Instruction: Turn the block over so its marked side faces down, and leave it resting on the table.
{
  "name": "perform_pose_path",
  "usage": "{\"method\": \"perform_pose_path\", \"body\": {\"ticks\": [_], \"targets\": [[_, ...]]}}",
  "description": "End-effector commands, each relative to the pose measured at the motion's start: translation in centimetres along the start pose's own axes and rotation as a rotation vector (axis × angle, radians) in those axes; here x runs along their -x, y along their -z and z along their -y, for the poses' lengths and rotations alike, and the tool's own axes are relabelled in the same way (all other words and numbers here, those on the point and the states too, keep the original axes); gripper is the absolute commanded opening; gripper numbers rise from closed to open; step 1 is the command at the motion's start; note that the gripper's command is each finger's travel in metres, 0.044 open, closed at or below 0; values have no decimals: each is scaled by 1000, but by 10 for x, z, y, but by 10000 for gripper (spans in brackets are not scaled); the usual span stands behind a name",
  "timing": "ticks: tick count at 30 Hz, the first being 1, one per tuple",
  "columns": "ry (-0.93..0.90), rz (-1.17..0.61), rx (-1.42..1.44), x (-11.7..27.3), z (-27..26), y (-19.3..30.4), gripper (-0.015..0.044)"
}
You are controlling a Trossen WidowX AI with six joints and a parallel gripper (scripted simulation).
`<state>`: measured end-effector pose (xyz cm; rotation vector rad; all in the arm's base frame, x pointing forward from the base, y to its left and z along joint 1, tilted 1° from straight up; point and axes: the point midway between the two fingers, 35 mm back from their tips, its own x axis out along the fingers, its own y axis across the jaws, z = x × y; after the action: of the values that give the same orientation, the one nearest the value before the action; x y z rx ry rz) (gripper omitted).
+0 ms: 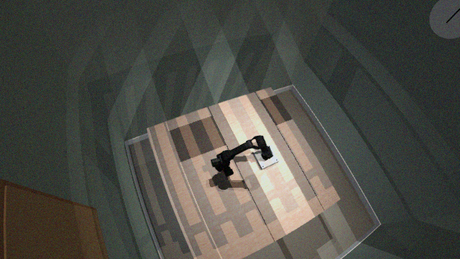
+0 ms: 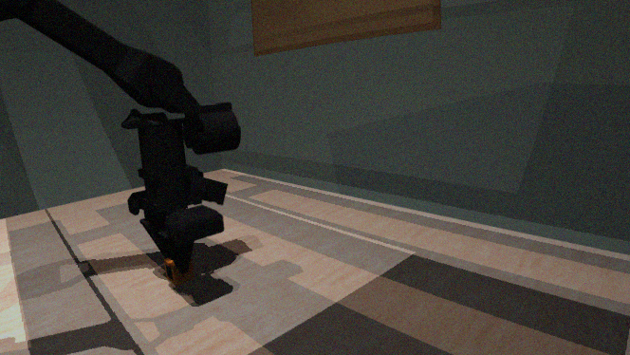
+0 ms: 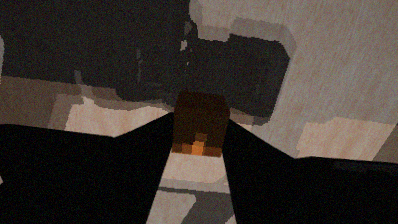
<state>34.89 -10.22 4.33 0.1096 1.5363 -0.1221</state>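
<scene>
Claw (image 3: pixel 199 131): closed down on the block, a finger pressed to each side.
Block (image 3: pixel 200 122): small, orange-brown, held between the fingertips at bench level; judged light and rigid, best gripped on two flat opposite sides.
Bench (image 2: pixel 427 266): pale and dark wood-grain bands beneath the claw, heavily shadowed.
Room: dim grey-green walls beyond.

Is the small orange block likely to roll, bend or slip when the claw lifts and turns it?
The block looks boxy with flat faces, so it should probably sit still, not roll. The claw is shut on two opposite sides, and it shows no bending, so it seems stiff. Being small, it may pivot or slip while turned.
</scene>
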Motion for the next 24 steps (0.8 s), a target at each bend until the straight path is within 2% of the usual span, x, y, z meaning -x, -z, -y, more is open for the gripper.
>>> {"method": "perform_pose_path", "body": {"ticks": [1,24], "targets": [[5,15,-5,12,0,-1,0],[2,327,-9,1,1,-3,0]]}}
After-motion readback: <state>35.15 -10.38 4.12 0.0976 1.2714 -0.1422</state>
